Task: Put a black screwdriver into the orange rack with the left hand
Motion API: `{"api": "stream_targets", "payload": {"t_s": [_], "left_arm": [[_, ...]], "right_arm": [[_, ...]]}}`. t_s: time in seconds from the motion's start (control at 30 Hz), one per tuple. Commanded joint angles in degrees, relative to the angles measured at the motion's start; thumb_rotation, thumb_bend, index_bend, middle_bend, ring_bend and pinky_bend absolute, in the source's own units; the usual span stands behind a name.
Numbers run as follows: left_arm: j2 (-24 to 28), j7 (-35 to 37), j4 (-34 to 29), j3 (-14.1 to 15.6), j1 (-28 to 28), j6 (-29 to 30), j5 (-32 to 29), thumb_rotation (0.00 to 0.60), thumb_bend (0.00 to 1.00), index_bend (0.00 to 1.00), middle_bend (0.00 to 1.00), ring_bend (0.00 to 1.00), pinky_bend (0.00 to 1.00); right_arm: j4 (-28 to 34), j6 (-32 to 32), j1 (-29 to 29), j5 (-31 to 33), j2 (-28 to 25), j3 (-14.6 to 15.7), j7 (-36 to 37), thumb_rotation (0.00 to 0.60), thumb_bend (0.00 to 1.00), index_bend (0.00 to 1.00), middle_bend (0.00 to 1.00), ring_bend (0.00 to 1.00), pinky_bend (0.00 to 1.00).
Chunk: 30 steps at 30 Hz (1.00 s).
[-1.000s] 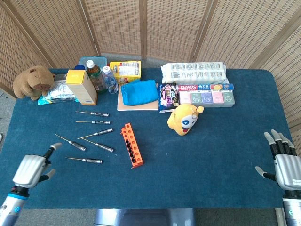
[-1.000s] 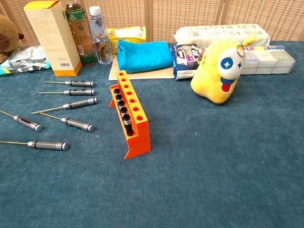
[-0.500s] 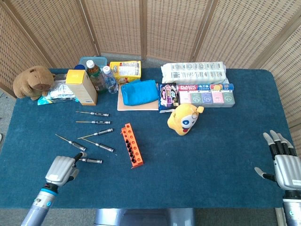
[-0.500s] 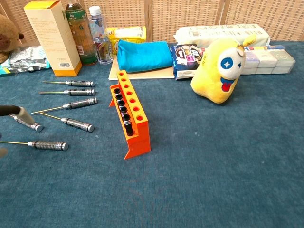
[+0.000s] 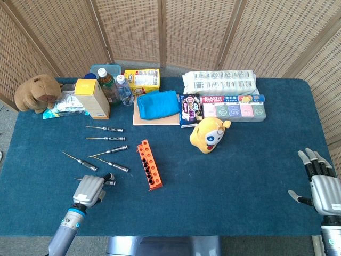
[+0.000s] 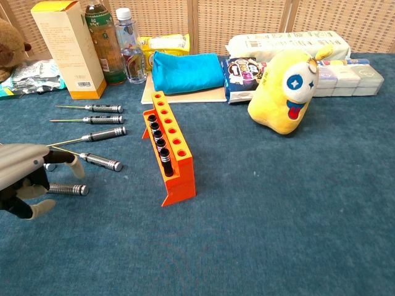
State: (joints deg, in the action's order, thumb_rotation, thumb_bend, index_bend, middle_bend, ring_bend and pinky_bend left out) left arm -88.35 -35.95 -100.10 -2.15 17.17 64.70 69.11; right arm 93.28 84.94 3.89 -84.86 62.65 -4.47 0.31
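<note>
Left hand (image 5: 90,189) low over nearest screwdriver (image 6: 68,189) at front-left of the blue worktop (image 5: 240,181) — fingers (image 6: 75,165) curled down around the handle end; cannot tell whether actually gripping or only hovering at it. Handle tip sticking out right of the hand in head view, knurled grip visible under the hand in chest view. Orange rack (image 5: 149,164) just right of the hand, standing on the worktop, a row of black handles already seated in the holes of one side, other row of holes open. Five more screwdrivers lying flat left of the rack, behind the hand: one (image 5: 112,165) closest, others fanned toward the back, shafts pointing left. Right hand (image 5: 322,186) far off at the right worktop edge — fingers spread wide and pointing level toward the back, holding nothing. Yellow plush (image 5: 209,134) right of the rack, well apart. Along the back: brown plush (image 5: 37,92), carton (image 5: 92,98), bottles (image 5: 109,85), blue pouch (image 5: 157,104), snack packs (image 5: 190,109).
</note>
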Motion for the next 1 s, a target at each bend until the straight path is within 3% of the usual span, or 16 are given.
{"api": "stream_targets", "payload": {"t_s": [0.03,0.37,1.0], "left_arm": [[-0.57,-1.38,-0.17,-0.39,0.74,0.35,-1.47,0.600,0.40,0.32,1.00,1.00,1.00],[-1.46,-4.12,0.06,-0.03,2.48,0.52,-5.21,0.600,0.41,0.32,1.00,1.00,1.00],[-2.61,-5.80,0.89,1.12,4.27,2.57,-6.91,0.600,0.41,0.37,1.00,1.00,1.00]], "right_arm": [[0.05,-0.02,0.00,0.05,-0.09,-0.03,0.15,0.600,0.00,0.00,0.02,0.03,0.08],[0.29,-0.33,0.04,0.22,-0.27,0.04,0.26,0.600,0.00,0.00,0.02,0.04,0.08],[0.48,-0.74,0.08,0.78,-0.51,-0.04,0.74,0.600,0.00,0.00,0.02,0.04,0.08]]}}
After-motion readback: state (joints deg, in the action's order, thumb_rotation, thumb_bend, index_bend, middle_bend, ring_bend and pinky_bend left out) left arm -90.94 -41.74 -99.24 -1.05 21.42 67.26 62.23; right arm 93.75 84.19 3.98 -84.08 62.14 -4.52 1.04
